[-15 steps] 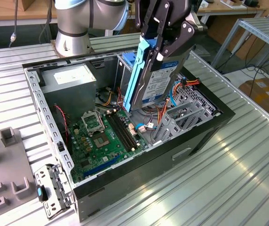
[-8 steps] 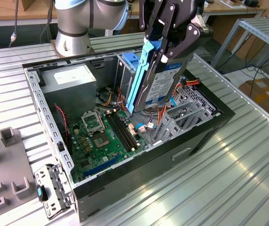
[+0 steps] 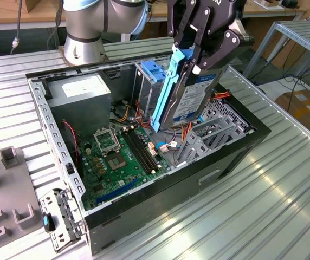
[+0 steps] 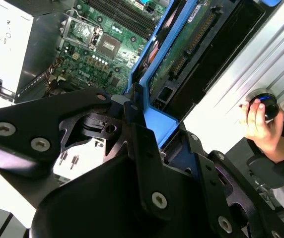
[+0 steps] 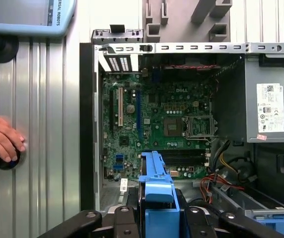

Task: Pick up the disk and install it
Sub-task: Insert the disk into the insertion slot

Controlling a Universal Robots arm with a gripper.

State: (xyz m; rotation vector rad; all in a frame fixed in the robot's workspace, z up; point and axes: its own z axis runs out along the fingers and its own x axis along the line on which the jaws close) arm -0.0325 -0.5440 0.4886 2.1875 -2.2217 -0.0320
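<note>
My gripper [image 3: 198, 60] is shut on the upper end of the disk [image 3: 190, 100], a silver drive with a white-and-blue label and bright blue side rails. The disk hangs tilted, its lower end down inside the open computer case [image 3: 52, 135], above the cables between the motherboard [image 3: 117, 157] and the metal drive cage [image 3: 220, 127]. In the second wrist view the disk [image 4: 181, 44] shows its green circuit underside and a blue rail running away from the gripper [image 4: 157, 126]. In the first wrist view the disk's blue end [image 5: 157, 183] sits between the black fingers [image 5: 124, 220].
A grey power supply [image 3: 82, 92] fills the case's far corner, and blue drive carriers [image 3: 152, 70] stand behind the disk. A person's hand [image 5: 0, 141] rests on a black knob on the ribbed table. A grey slotted fixture [image 3: 3, 200] and a metal bracket [image 3: 60, 219] lie at the exterior view's left.
</note>
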